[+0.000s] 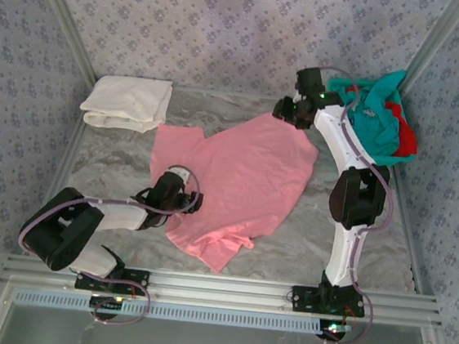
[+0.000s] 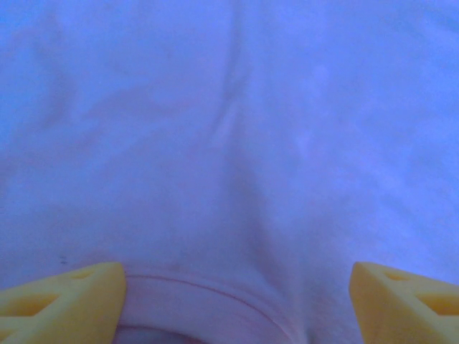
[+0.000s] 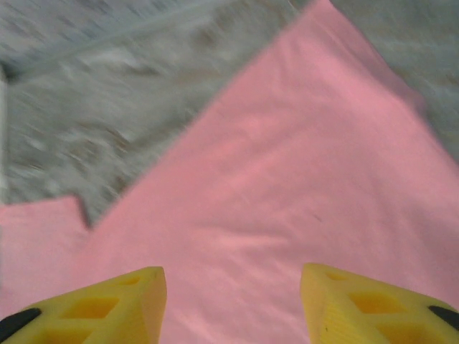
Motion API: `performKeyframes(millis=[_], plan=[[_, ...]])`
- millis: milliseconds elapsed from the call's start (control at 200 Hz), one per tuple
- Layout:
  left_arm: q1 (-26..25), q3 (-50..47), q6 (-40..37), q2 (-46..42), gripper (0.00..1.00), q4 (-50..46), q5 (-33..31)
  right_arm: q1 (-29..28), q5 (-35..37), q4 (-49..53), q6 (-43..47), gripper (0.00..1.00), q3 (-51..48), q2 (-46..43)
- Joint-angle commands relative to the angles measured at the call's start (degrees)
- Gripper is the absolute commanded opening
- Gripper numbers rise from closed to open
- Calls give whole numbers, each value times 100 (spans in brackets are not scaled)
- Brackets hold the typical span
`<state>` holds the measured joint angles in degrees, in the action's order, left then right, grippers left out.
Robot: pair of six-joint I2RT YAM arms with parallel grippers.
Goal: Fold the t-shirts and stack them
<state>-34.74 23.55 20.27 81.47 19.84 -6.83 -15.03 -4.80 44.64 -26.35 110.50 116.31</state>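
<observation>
The salmon pink t-shirt [image 1: 246, 174] lies spread and rumpled across the middle of the counter [image 1: 99, 166]. One sleeve points toward the far edge, and a bunched corner reaches toward the near edge. In the right wrist view its cloth [image 3: 301, 179] is flat and smooth, with a straight edge running diagonally against the grey marbled surface. In the left wrist view the cloth [image 2: 229, 143] looks washed out and bluish, with soft creases and a curved stitched hem at the bottom.

The left gripper [image 1: 191, 203] is low over the near-left part of this shirt. Its yellow jaws stand wide apart with the hem between them [image 2: 237, 287], and they clamp nothing. The right gripper [image 1: 285, 110] is at the shirt's far corner. Its jaws are also parted above the pink cloth [image 3: 233, 287] and grip nothing.

A cream-white t-shirt [image 1: 128, 102] lies folded into a thick pad in the far left corner, right next to the pink one. In the far right corner a teal t-shirt [image 1: 379, 114] and a red t-shirt [image 1: 407, 141] are heaped together, just beyond the right arm's wrist.
</observation>
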Motion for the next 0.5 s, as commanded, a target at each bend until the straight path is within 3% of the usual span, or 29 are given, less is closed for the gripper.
performKeyframes(millis=[0, 175, 495], plan=[[207, 349, 231, 130, 80, -565, 66, 34, 584, 128, 426, 48, -603, 101], [479, 897, 352, 753, 79, -917, 133, 145, 702, 185, 666, 46, -953, 325], [561, 1795, 618, 1896, 73, -986, 396, 297, 174, -304, 767, 41, -1706, 674]])
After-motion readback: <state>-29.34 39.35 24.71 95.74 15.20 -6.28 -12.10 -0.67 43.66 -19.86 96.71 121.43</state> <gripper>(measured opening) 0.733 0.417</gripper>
